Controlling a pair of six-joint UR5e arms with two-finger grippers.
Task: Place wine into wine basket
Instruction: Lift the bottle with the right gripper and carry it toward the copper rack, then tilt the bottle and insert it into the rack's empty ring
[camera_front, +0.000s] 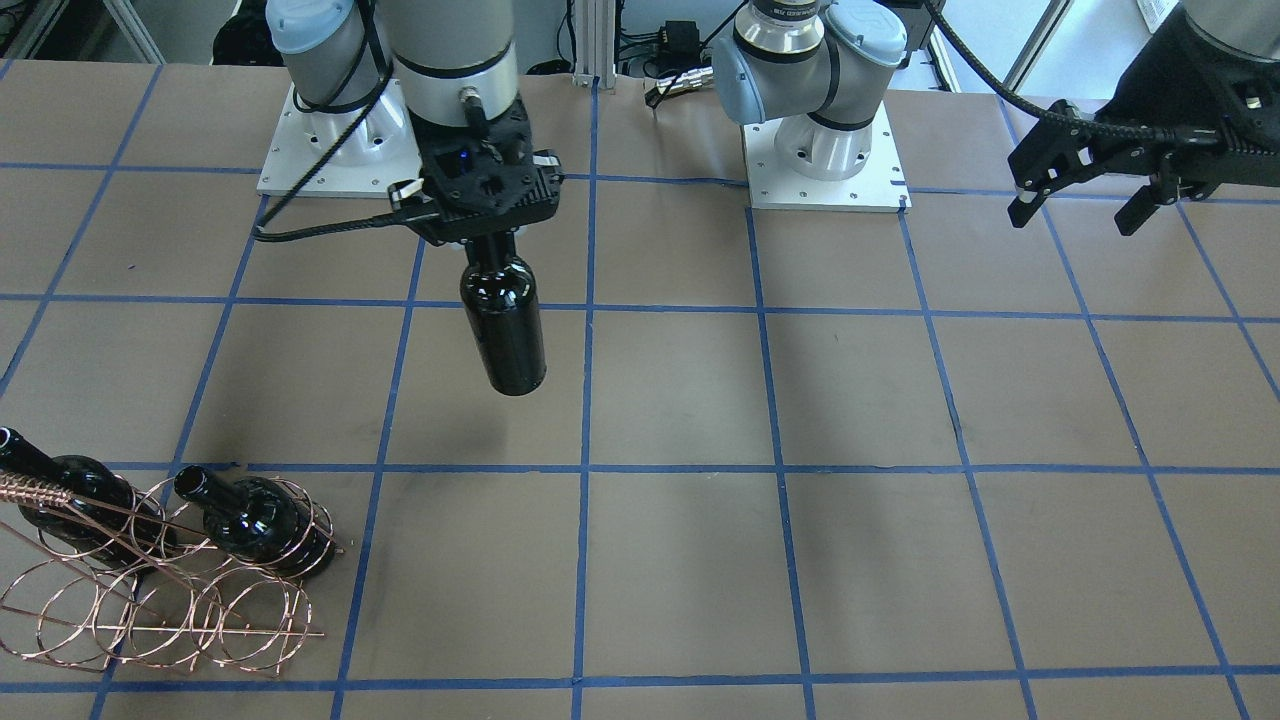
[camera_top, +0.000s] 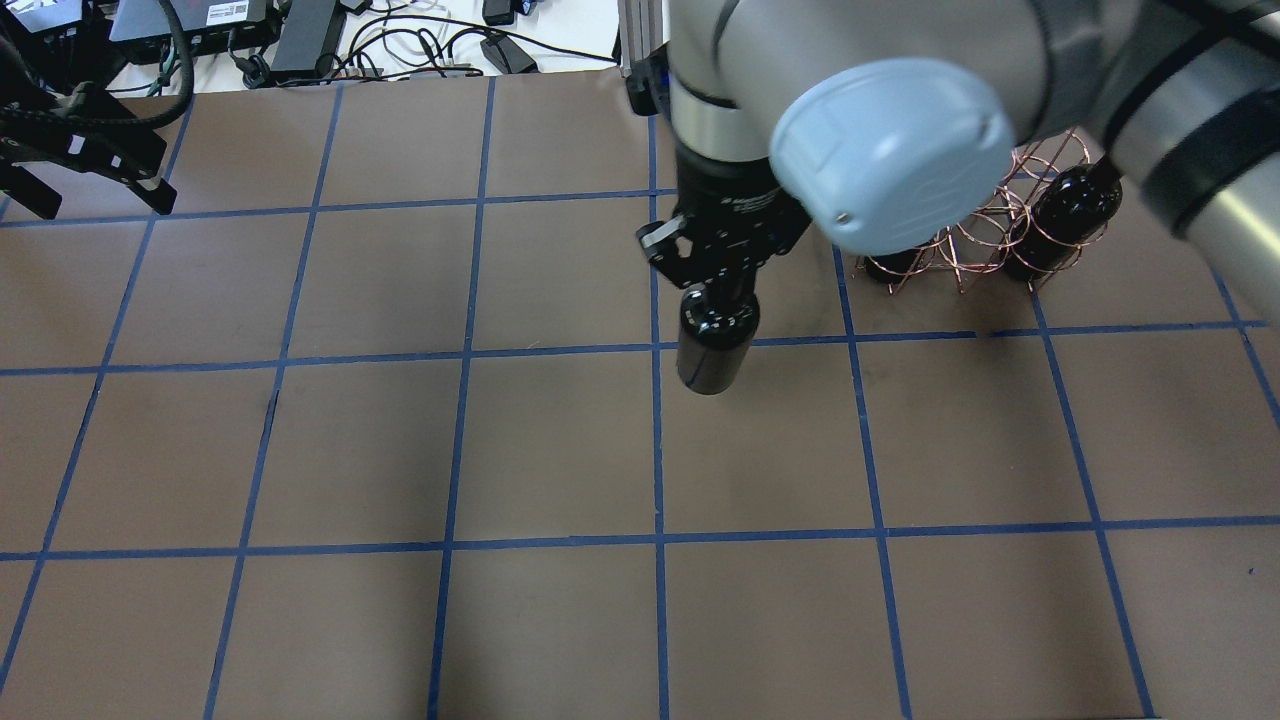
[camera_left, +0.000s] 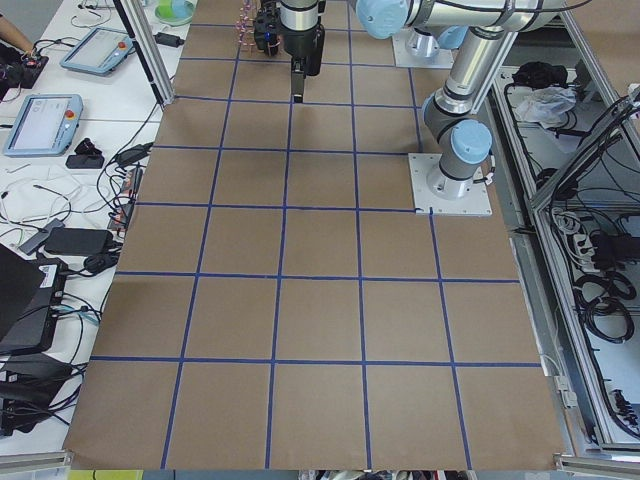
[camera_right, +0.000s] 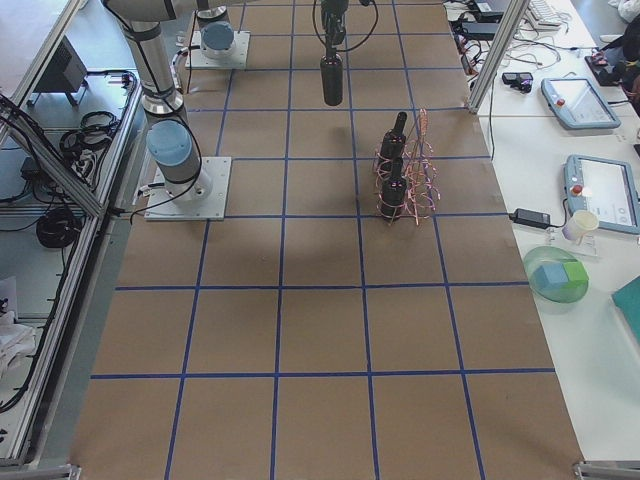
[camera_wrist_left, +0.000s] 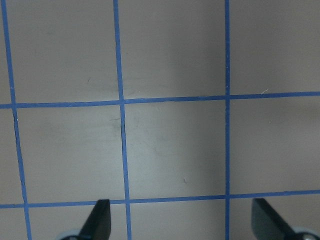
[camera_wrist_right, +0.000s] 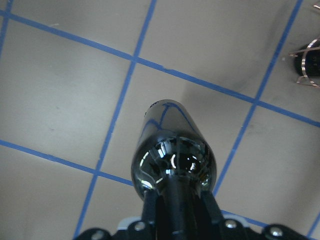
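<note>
Dark glossy glass wine bottle (camera_front: 505, 335) hanging above brown tabletop (camera_front: 700, 400), neck mostly hidden inside clamped right fingers (camera_wrist_right: 148, 202). Left fingers (camera_wrist_left: 100, 220) spread wide, empty. Copper wire basket (camera_front: 160, 610) partly cut off at edge.

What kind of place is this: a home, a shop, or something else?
Most likely a robotics lab. Two arms stand bolted on base plates to a paper-covered table marked with a blue tape grid, and teach pendants and loose cables lie on the side benches.

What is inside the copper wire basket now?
A dark bottle and a second bottle stand in rings of the wine basket. The other rings look empty. The right arm covers part of it from overhead.
</note>
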